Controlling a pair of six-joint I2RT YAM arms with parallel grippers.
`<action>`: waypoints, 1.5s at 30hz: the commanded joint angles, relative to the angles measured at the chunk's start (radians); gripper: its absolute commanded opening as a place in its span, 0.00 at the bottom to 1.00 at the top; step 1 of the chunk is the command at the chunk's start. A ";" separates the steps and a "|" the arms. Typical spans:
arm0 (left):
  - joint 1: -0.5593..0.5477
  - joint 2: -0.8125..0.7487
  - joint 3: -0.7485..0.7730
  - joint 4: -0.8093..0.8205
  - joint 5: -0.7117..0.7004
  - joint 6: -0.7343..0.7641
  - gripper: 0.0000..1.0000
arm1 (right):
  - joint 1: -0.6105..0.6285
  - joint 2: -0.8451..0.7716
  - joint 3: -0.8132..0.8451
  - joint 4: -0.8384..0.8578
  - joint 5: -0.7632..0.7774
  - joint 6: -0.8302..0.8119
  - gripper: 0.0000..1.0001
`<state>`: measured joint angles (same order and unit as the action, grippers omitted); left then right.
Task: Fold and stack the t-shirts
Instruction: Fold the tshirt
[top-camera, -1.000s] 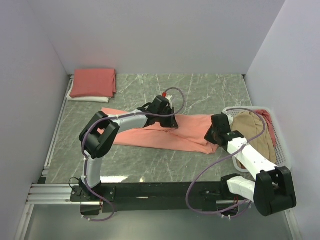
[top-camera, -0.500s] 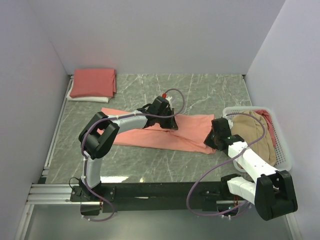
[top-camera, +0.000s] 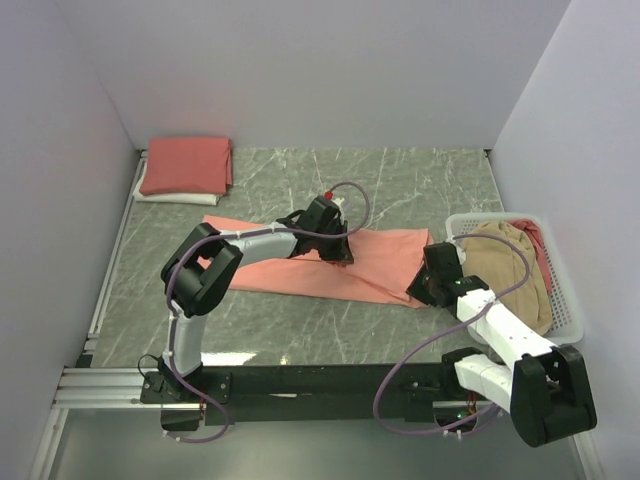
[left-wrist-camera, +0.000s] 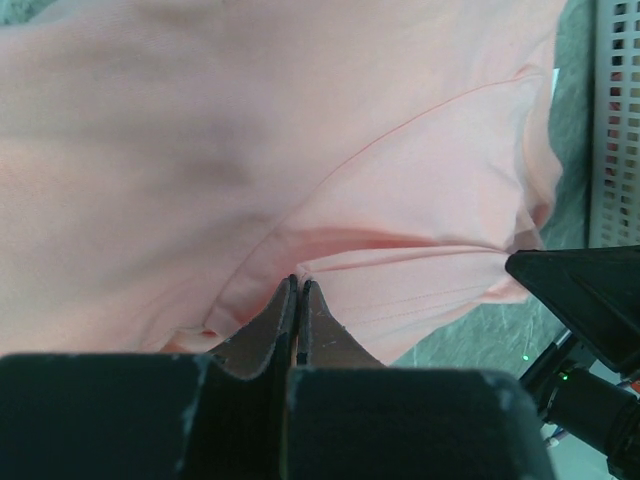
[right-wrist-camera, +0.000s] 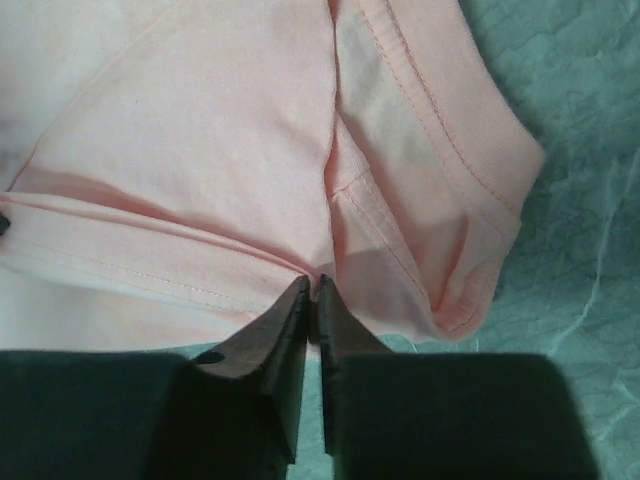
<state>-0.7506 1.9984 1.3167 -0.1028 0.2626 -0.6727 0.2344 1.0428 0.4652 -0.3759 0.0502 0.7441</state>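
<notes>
A salmon-pink t-shirt (top-camera: 385, 265) lies spread in a long band across the middle of the table. My left gripper (top-camera: 336, 250) rests on its middle, shut on a pinched fold (left-wrist-camera: 298, 280) of it. At the shirt's right end, my right gripper (top-camera: 422, 290) is low over the near corner. Its jaws are shut with a fold of the hem (right-wrist-camera: 318, 278) between the tips. A folded salmon t-shirt (top-camera: 187, 163) lies on a folded white one (top-camera: 158, 198) at the back left. A tan t-shirt (top-camera: 508, 262) and a pink one (top-camera: 540, 236) sit in the basket.
The white lattice basket (top-camera: 572, 312) stands at the right edge, close to my right arm; its wall (left-wrist-camera: 615, 120) shows in the left wrist view. Grey walls close the table at the back and sides. Green marble surface (top-camera: 330, 330) lies between the shirt and the arm bases.
My right gripper has drawn back toward the near edge at the shirt's right corner, and its jaws have stayed shut. The left gripper stays in place, pinching the shirt.
</notes>
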 joint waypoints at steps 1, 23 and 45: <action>-0.004 0.002 0.016 -0.005 -0.028 0.022 0.04 | -0.007 -0.030 -0.016 0.000 0.002 0.012 0.17; 0.114 -0.182 0.003 -0.183 -0.234 -0.039 0.27 | 0.104 0.150 0.246 -0.002 0.030 0.037 0.40; 0.136 -0.398 -0.508 -0.133 -0.421 -0.122 0.25 | 0.137 0.559 0.274 0.229 -0.032 0.086 0.42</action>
<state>-0.5728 1.6131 0.8440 -0.2272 -0.1268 -0.7609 0.3634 1.5215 0.7155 -0.1513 0.0044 0.8318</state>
